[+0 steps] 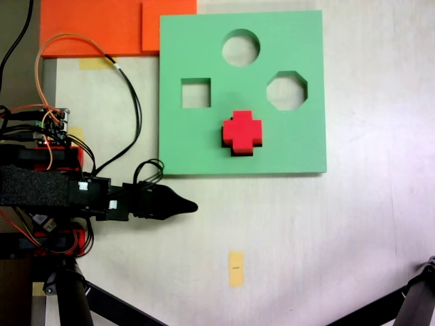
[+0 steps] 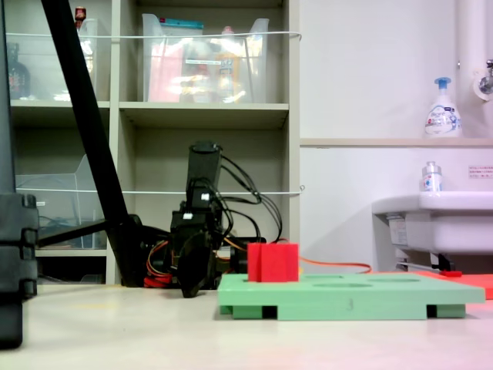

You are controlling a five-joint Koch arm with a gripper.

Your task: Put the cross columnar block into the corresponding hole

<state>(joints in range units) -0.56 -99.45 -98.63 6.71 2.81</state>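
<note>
The red cross columnar block [image 1: 242, 132] stands upright on the green foam board [image 1: 299, 146], below and between the square cut-out [image 1: 196, 93] and the octagonal cut-out [image 1: 286, 90]. It sits slightly off over the plus-shaped hole, so the hole's dark edge shows at its left and bottom. In the second exterior view the block [image 2: 273, 262] sticks up above the board [image 2: 347, 297]. My gripper [image 1: 189, 206] lies off the board, past its lower left corner in the first exterior view, jaws together in a point, holding nothing. It hangs low near the table [image 2: 190, 284].
A round cut-out [image 1: 240, 47] is at the board's top. Orange foam sheets [image 1: 95, 24] lie at the first exterior view's top left. A yellow tape strip [image 1: 236, 268] marks the table. Tripod legs [image 1: 416, 299] cross the bottom corners. Shelves [image 2: 154, 108] and a sink [image 2: 435, 220] stand behind.
</note>
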